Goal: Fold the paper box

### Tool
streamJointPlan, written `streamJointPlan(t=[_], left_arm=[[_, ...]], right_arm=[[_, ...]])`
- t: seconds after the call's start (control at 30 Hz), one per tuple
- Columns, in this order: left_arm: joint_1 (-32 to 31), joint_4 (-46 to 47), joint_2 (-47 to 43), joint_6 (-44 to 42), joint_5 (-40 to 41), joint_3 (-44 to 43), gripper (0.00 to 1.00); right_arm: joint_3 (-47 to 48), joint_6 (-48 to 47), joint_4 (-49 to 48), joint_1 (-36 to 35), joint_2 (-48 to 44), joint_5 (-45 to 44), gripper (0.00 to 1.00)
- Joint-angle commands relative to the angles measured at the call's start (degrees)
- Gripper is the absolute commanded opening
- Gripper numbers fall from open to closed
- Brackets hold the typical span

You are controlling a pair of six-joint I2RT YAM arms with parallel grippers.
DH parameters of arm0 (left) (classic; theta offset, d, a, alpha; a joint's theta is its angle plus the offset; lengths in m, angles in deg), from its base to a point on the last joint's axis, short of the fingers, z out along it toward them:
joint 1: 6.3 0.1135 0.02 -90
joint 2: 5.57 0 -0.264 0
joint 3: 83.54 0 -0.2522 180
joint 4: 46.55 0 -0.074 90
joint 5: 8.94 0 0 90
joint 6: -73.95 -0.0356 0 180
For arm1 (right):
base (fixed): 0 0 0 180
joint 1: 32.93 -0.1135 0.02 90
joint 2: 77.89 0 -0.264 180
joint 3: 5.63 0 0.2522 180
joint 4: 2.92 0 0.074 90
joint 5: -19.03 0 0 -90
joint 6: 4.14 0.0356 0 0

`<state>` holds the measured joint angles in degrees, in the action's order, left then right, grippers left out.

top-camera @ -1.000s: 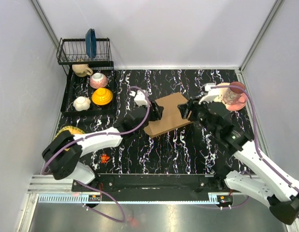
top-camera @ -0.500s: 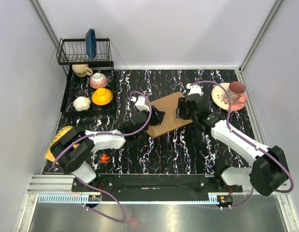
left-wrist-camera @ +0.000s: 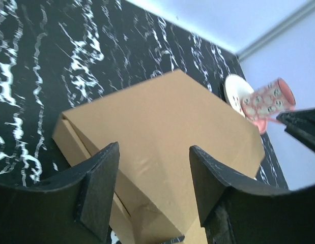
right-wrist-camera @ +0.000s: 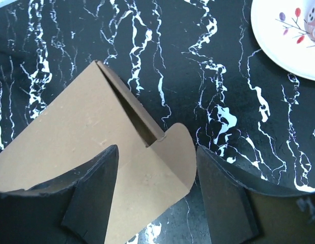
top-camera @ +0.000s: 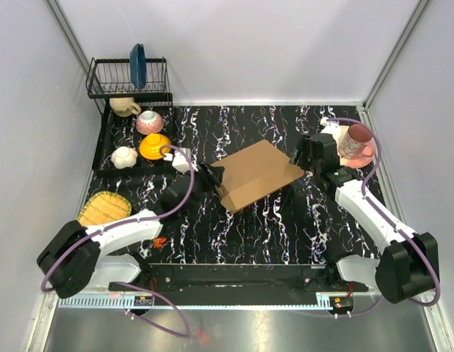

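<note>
1. Two grippers are flanking the paper box (top-camera: 256, 174), which is lying near the middle of the top view on the black marbled table (top-camera: 285, 227); the left gripper (top-camera: 209, 176) is sitting just beside its left edge, the right gripper (top-camera: 307, 155) just beside its right corner.
2. Both are standing spread and holding nothing; the left wrist view's fingers (left-wrist-camera: 98, 188) are framing the brown lid, and the right wrist view's fingers (right-wrist-camera: 91, 193) are hanging apart over a corner; whether either is touching cardboard, I cannot tell.
3. Most of the folding is looking done; the sheet is already forming a flat square box with its lid down.
4. Remaining work, as I am judging it: a rounded tab (right-wrist-camera: 172, 155) is lying outside beside an open slit, lower middle of the right wrist view; a gap is showing along the lid's left edge in the left wrist view; tucking and pressing are probably needed.
5. One pink mug (top-camera: 359, 138) on a saucer (top-camera: 353, 158) is standing close to the right gripper, upper right; a wide swing is risking a knock.
</note>
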<state>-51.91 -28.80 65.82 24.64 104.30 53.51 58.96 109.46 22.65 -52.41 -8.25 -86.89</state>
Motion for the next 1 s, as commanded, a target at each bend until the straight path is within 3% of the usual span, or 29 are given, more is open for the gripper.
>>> streamJointPlan(t=[0.0, 0.4, 0.63, 0.97], left_arm=[[2.0, -8.6, -3.1, 1.3, 3.5, -2.4, 0.6], [2.4, -15.7, 0.8, 9.8, -2.4, -0.3, 0.42], [5.9, -16.9, 2.6, 8.2, -6.8, -2.4, 0.33], [8.9, -13.5, 12.4, 6.1, -17.4, -9.5, 0.33]], right_arm=[[3.4, 2.2, -2.1, 2.9, 5.4, 2.5, 0.68], [5.5, 4.4, -3.3, 3.4, 17.8, 12.4, 0.64], [-0.6, 7.0, -5.7, 3.4, 16.0, 17.8, 0.63], [-4.9, 10.0, -7.2, 3.3, 10.8, 22.6, 0.62]])
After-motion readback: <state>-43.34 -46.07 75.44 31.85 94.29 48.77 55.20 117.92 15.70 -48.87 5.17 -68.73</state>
